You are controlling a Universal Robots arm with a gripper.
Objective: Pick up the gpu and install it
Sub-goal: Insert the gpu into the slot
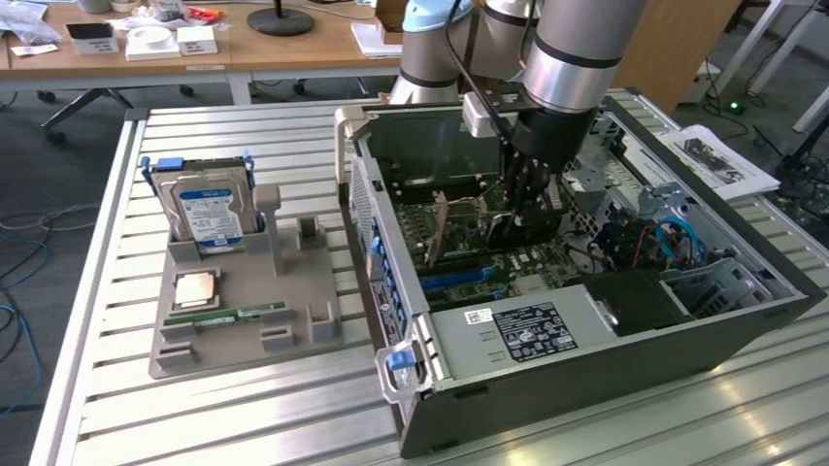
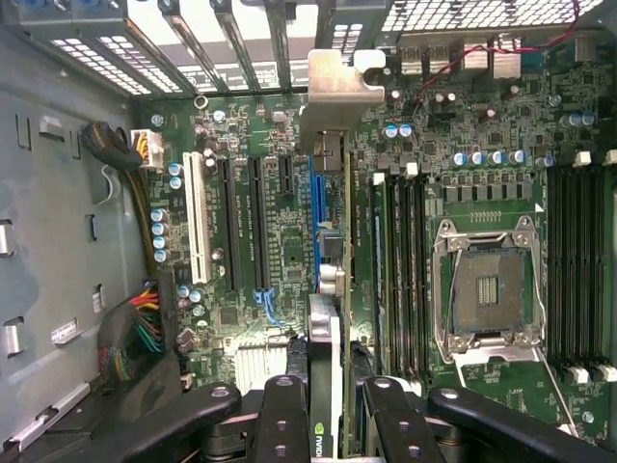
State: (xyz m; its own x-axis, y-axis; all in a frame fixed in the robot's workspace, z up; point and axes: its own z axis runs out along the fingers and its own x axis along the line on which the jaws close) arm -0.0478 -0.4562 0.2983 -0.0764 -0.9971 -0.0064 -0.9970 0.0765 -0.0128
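gpu [image 2: 328,338]: I am seeing it edge-on inside the open computer case [image 1: 725,330], hanging over the motherboard, with its silver bracket [image 2: 333,87] pointing at the rear slot openings.
end effector [image 2: 333,410]: its black fingers are clamping the card from both faces.
blue slot [image 2: 314,207]: it is running just beside the card's line; I cannot tell whether the connector is sitting over it.
alignment risk: I am judging that pushing down off-line would be jamming the connector or bending the board.
bracket risk: the bracket could be catching the rear frame and tilting the card.
grip risk: the thin card could be twisting between the fingers.
CPU socket [image 2: 490,294]: it is lying open nearby, so a sideways slip could be scraping it.
case: it is lying toward the tabletop's [image 1: 233,417] edge on the exterior view's right.
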